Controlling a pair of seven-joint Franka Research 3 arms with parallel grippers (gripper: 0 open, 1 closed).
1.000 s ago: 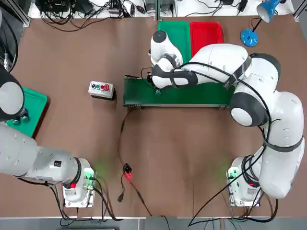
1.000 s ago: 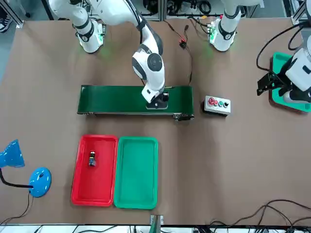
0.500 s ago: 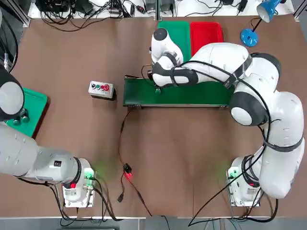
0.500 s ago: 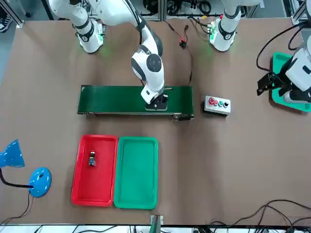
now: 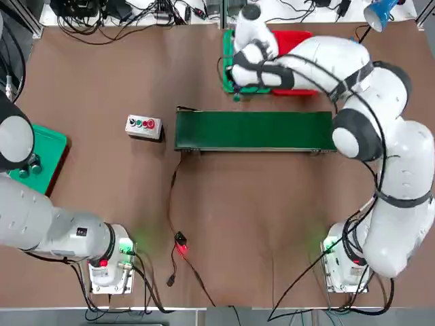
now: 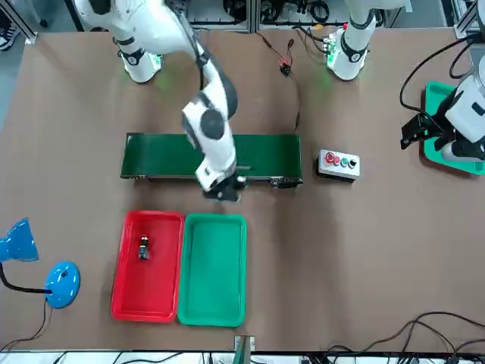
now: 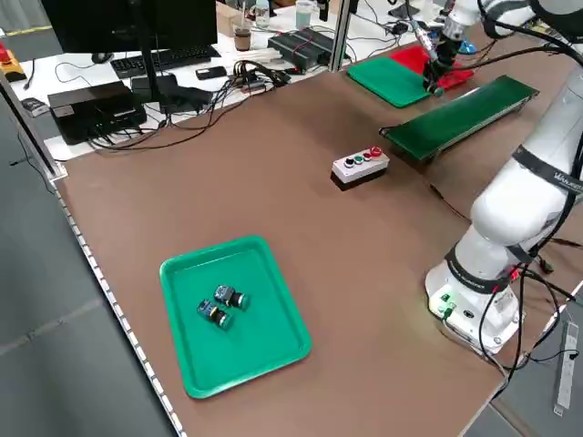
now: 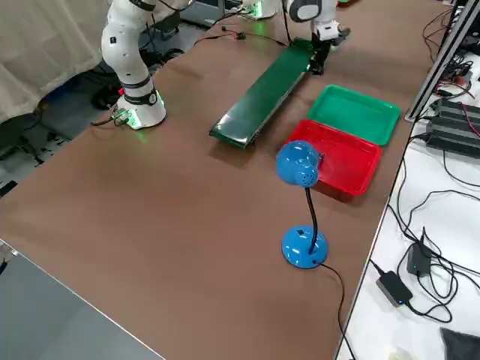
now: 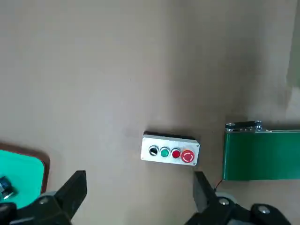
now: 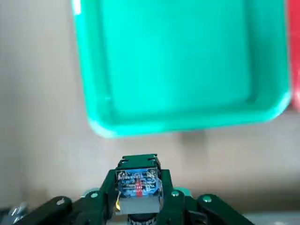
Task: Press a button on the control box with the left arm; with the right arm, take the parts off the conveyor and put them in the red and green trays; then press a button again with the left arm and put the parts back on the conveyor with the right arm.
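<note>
Just short of the green tray's [image 10: 178,61] near edge, right fingers [image 10: 108,187] clamp a part [image 10: 137,184]; left fingers [image 9: 75,192] spread wide.

Table [image 5: 102,190]: matt brown top, smooth, no glare. Conveyor [image 5: 255,130] belt: dull dark green, rubbery look, thin dark metal-looking frame. Beyond the conveyor, green tray [image 6: 214,269] and red tray [image 6: 155,303]: smooth moulded plastic, slight sheen. Control box [image 9: 169,150]: pale matt casing (plastic, seemingly), glossy button caps. Right arm [image 5: 380,163]: glossy white shells.

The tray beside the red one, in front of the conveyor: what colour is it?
Green, plain all over. The tray shows best in the front view.
</note>
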